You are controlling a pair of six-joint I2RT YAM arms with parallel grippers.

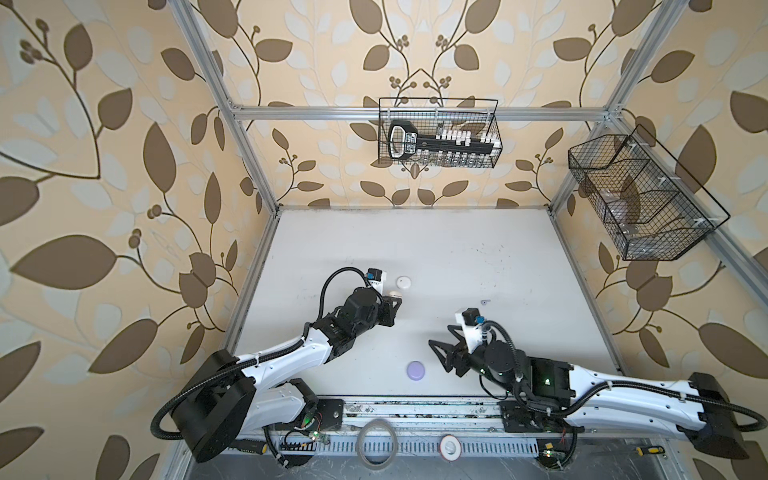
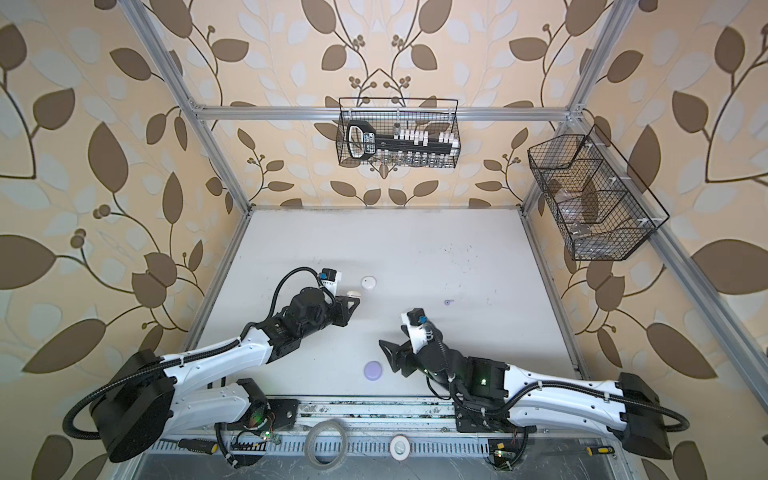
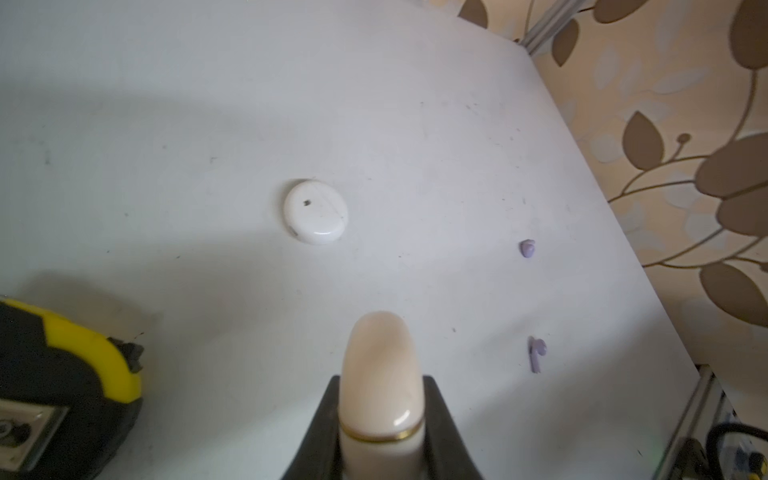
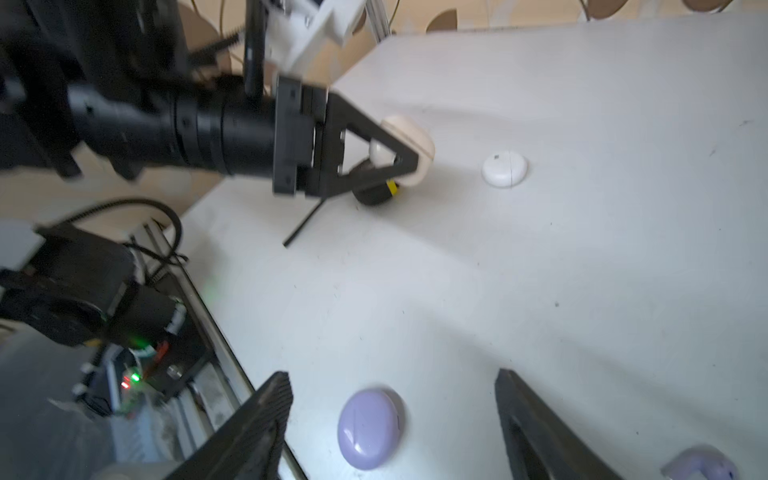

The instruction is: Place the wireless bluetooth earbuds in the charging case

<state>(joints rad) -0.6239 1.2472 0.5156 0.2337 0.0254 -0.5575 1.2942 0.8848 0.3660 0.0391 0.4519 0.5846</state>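
In a top view: left claw (image 1: 394, 302) clamped on cream case (image 1: 394, 294), near white case (image 1: 403, 283); right claw (image 1: 437, 355) apart beside lavender case (image 1: 416, 370). Left wrist: lavender earbuds (image 3: 537, 353) loose on desk (image 3: 166, 124), well apart from the cases. Right wrist: lavender case lies between the spread fingers (lid looks shut). Likely case-grasp step; next move needs the lid opened.

Your two top views looked down from high above the desk (image 1: 457, 257), side by side, sharing nearly the same sight of its whole surface. Your left wrist camera sat close behind the left gripper (image 3: 380, 386), facing across the desk. Your right wrist camera sat low behind the right gripper (image 4: 392, 374). Both caught the white case (image 3: 316, 212).
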